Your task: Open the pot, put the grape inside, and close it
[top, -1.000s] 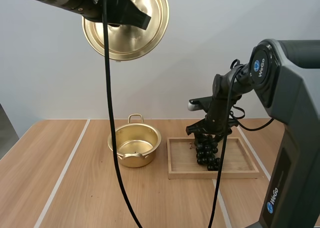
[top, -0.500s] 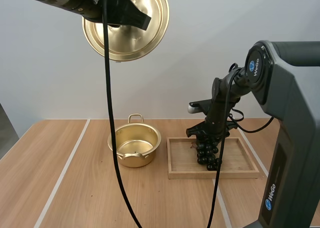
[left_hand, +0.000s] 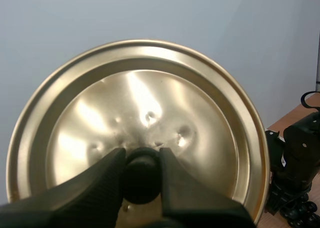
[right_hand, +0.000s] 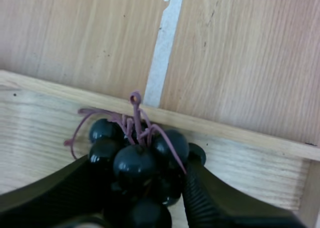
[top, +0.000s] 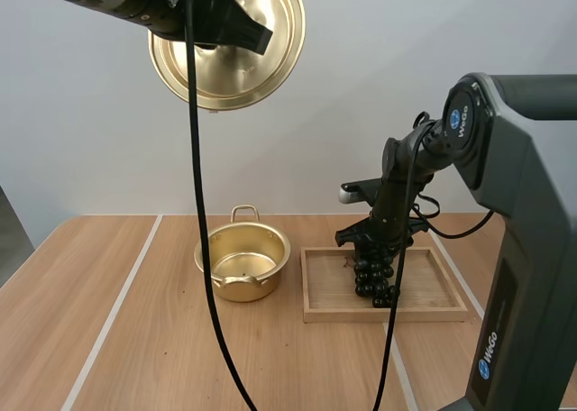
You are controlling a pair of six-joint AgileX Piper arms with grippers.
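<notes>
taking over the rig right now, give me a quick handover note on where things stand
Left gripper: shut on the knob of the lid, holding it high above the table.
Right gripper: closing on the grapes near the stem, over the wooden tray; I cannot tell whether the lowest berries are clear of its floor.
Pot: open and empty, on the table to the left of the tray.
Done: lid off.
Left: grasp the grapes, carry them into the pot, release, set the lid back on.
</notes>
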